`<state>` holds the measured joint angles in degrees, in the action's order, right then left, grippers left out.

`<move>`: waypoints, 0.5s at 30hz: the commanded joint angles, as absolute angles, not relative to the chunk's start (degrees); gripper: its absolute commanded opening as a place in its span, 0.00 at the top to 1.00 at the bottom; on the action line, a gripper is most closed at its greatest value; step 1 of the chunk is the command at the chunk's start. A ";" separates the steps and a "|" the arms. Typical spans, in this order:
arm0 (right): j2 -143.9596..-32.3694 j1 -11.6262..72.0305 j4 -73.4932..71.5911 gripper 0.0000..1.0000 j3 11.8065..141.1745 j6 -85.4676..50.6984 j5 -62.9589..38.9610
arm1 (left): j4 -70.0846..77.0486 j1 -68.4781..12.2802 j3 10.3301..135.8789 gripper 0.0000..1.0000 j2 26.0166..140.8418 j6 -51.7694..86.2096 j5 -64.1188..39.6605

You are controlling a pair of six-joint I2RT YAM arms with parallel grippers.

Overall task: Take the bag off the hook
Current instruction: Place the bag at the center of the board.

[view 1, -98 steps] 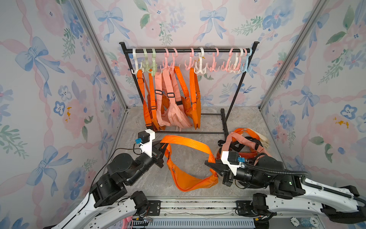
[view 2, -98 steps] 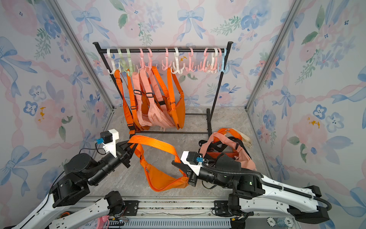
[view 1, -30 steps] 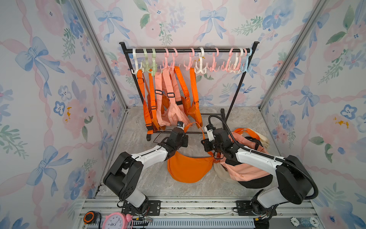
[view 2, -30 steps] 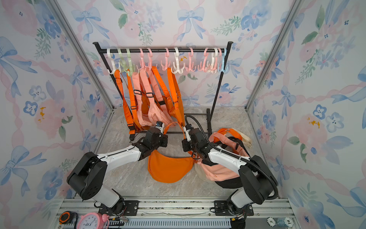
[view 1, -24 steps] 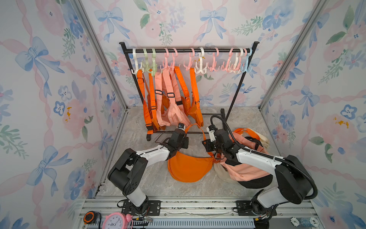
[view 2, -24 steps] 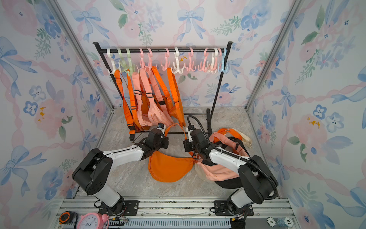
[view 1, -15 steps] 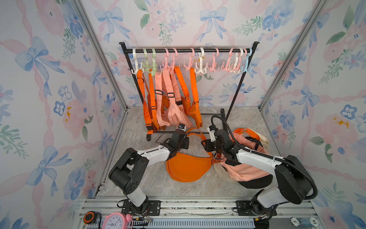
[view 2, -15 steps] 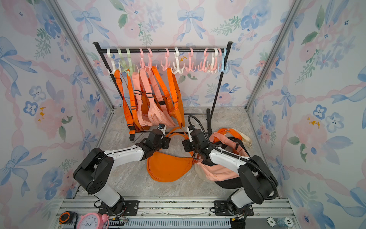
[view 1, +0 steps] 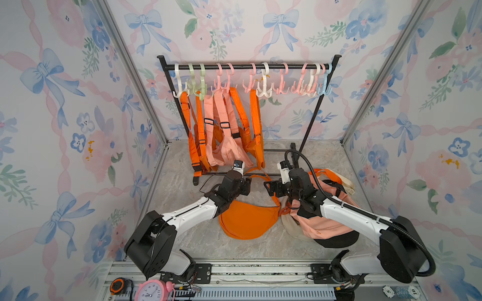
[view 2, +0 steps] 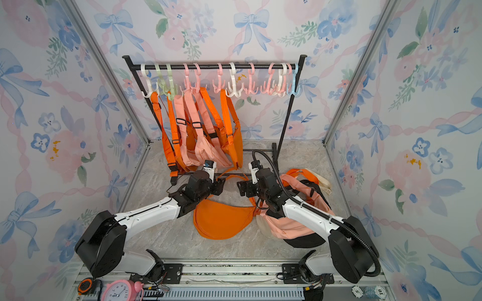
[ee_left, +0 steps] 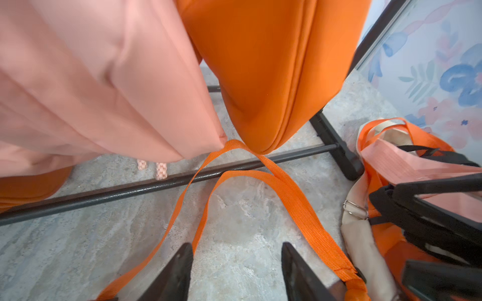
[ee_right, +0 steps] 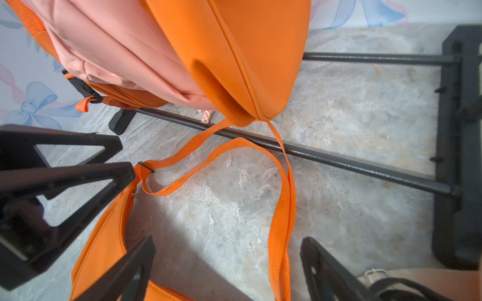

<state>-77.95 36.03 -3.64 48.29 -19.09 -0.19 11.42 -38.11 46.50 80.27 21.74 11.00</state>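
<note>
**Stock on the floor: one orange bag, off its hook**

- You have one black rack [view 1: 241, 66], standing ahead of both sets of fingertips.
- Two arms: the left arm [view 1: 187, 213] and the right arm [view 1: 347, 213] reach in side by side towards the rack's foot bar.
- One cluster of hanging bags [view 1: 224, 146], orange and pink, is just ahead of your left gripper. The straps overlap, so no sure count; at least four.
- One heap of loose bags [view 1: 320, 226], pink, cream, black and orange, lies under the right arm, behind the right gripper. The number cannot be told.
- One orange bag [view 1: 246, 221], crescent-shaped, lies flat on the floor just behind both grippers, between the two arms.
  - Its long axis runs from one arm across to the other.
  - Its rounded belly points back towards the arm bases; its straighter edge faces the rack.
  - Its strap [ee_left: 300, 208] loops forward to the foot bar.
- Two grippers:
  - The left gripper [ee_left: 234, 271] has its jaws moderately apart, with nothing between them.
  - The right gripper [ee_right: 227, 271] has its jaws wide. One run of strap lies below them, unclamped.
- About twelve hooks [view 1: 264, 90] hang on the top bar; those at the far end are bunched, so the count is unsure.
- One pink clock [view 1: 151, 290] and one tape measure [view 1: 116, 286] sit well behind the left gripper.
</note>
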 commanded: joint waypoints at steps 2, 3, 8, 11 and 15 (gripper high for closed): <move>-73.56 35.69 -1.63 0.04 47.90 -16.75 0.71 | 8.58 -38.85 46.76 0.41 76.01 22.39 11.91; -72.40 35.61 -1.35 0.03 47.81 -16.23 0.72 | 8.30 -38.85 46.83 0.41 75.03 22.69 11.44; -67.34 35.64 -0.35 0.01 47.05 -15.58 0.75 | 4.51 -38.85 50.21 0.39 71.64 22.26 10.74; -64.76 35.66 -0.18 0.00 46.12 -15.82 0.45 | 1.93 -38.44 53.95 0.39 71.18 21.88 10.08; -61.99 35.68 0.18 0.00 44.91 -15.56 0.45 | -0.55 -36.98 59.15 0.39 72.50 22.14 7.07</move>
